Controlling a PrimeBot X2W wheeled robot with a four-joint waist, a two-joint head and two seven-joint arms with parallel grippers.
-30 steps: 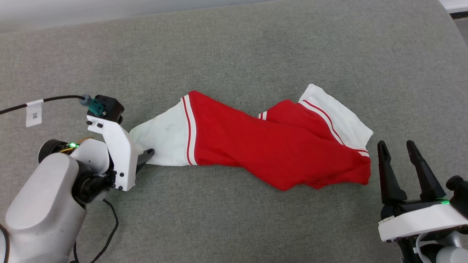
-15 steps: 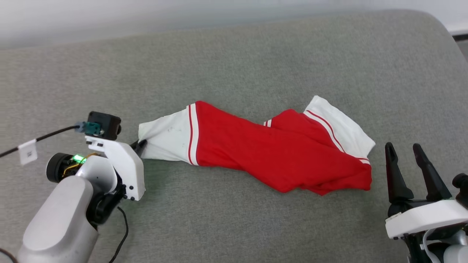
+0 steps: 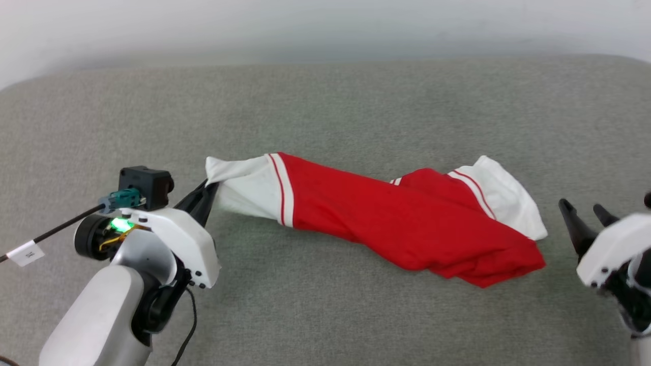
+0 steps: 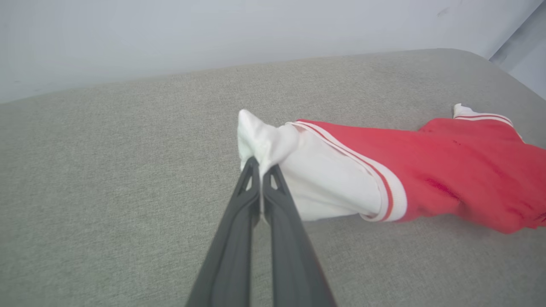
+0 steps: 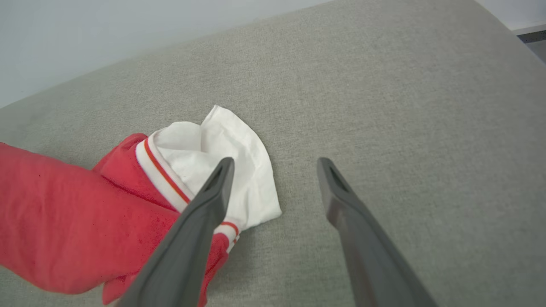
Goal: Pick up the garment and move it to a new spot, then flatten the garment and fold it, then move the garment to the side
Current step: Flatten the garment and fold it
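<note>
The garment (image 3: 386,223) is a crumpled red jersey with white sleeves and striped trim, stretched across the grey cushion. My left gripper (image 3: 209,187) is shut on the tip of its left white sleeve (image 4: 273,145), lifting that end off the cushion; the wrist view shows the cloth pinched between the closed fingertips (image 4: 261,168). My right gripper (image 3: 582,213) stands open just right of the jersey's other white sleeve (image 5: 222,166), its fingers apart with nothing between them (image 5: 275,164). Any numerals or lettering are hidden in the folds.
The grey fabric cushion (image 3: 325,101) spreads widely around the jersey, with a pale wall behind it. A black cable with a white tag (image 3: 25,251) trails from my left wrist. The cushion's rounded corner (image 5: 490,17) lies at the far right.
My left gripper has closed on the white sleeve tip and raised it. The head camera has tilted up, shifting the whole picture down. The right gripper stays open near the other sleeve.
</note>
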